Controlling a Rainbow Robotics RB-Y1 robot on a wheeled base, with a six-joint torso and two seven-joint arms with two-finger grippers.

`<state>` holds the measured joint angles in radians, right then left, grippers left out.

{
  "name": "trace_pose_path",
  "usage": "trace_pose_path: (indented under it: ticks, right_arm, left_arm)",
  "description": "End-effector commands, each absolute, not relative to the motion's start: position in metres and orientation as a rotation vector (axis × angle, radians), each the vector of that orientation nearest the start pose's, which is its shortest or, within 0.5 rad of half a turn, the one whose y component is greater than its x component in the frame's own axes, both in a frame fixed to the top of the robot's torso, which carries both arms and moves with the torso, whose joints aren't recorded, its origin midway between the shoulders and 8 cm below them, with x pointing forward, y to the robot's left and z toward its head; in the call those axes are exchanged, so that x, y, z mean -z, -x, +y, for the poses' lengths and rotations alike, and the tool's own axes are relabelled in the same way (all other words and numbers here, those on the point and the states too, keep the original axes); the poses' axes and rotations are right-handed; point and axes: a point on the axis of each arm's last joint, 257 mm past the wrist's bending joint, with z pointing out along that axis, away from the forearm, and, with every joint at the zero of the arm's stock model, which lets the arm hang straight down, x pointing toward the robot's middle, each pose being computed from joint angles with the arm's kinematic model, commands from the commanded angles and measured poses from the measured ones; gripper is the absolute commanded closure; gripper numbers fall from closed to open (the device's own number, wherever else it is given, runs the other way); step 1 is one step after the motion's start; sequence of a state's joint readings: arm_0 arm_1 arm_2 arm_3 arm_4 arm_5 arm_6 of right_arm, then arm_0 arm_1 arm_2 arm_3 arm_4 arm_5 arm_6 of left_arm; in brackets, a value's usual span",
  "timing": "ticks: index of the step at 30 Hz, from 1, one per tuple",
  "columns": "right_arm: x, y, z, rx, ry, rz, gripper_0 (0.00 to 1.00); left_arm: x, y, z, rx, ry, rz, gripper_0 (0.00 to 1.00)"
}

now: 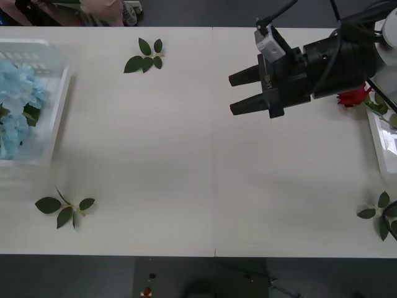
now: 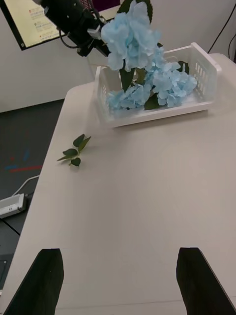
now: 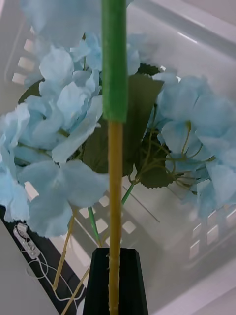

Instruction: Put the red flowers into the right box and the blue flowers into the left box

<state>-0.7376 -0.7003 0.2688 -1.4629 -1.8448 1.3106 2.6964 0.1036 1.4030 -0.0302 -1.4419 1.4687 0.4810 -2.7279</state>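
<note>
White table (image 1: 186, 155), right gripper (image 1: 239, 93) spread, left gripper (image 3: 114, 280) pinching fluffy pale blue flowers (image 3: 73, 123), seemingly above left box (image 2: 204, 64).

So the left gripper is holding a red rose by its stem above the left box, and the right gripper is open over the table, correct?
Not quite: the left gripper holds a blue flower, not a red rose. The right wrist view shows the pale blue bloom held up over the left box, and the left wrist view shows its stem clamped. The rest is right: the right gripper is open over the table.
</note>
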Motion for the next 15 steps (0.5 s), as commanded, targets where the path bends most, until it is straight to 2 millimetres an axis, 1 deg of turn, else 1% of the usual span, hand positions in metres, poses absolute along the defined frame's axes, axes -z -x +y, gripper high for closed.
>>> trace_pose_path:
  ticks: [1, 4, 8, 9, 10, 11, 12, 14, 15]
  right_arm:
    - [0.055, -0.442, -0.066, -0.824, 1.529, 1.428, 0.32]
    - [0.045, -0.432, -0.071, -0.851, 1.485, 1.45, 0.32]
    - [0.035, -0.418, -0.07, -0.882, 1.456, 1.471, 0.32]
    - [0.031, -0.412, -0.07, -0.894, 1.456, 1.476, 0.32]
    - [0.029, -0.406, -0.071, -0.909, 1.455, 1.485, 0.32]
    - [0.028, -0.403, -0.073, -0.913, 1.455, 1.489, 0.33]
    - [0.026, -0.398, -0.074, -0.917, 1.464, 1.488, 0.32]
    - [0.024, -0.393, -0.075, -0.921, 1.479, 1.487, 0.33]
    - [0.024, -0.391, -0.075, -0.931, 1.478, 1.487, 0.32]
  left_arm:
    - [0.146, -0.461, 0.629, -0.799, -1.02, 2.008, 1.0]
    - [0.134, -0.459, 0.648, -0.901, -1.071, 1.989, 1.0]
    - [0.125, -0.458, 0.658, -0.982, -1.139, 1.971, 1.0]
    - [0.121, -0.459, 0.659, -0.999, -1.153, 1.962, 0.95]
    - [0.119, -0.46, 0.659, -1.009, -1.166, 1.956, 0.83]
    - [0.118, -0.46, 0.659, -1.017, -1.174, 1.953, 0.77]
    - [0.116, -0.461, 0.658, -1.028, -1.192, 1.944, 0.61]
    - [0.116, -0.462, 0.657, -1.049, -1.221, 1.93, 0.39]
    - [0.115, -0.462, 0.657, -1.054, -1.229, 1.927, 0.36]
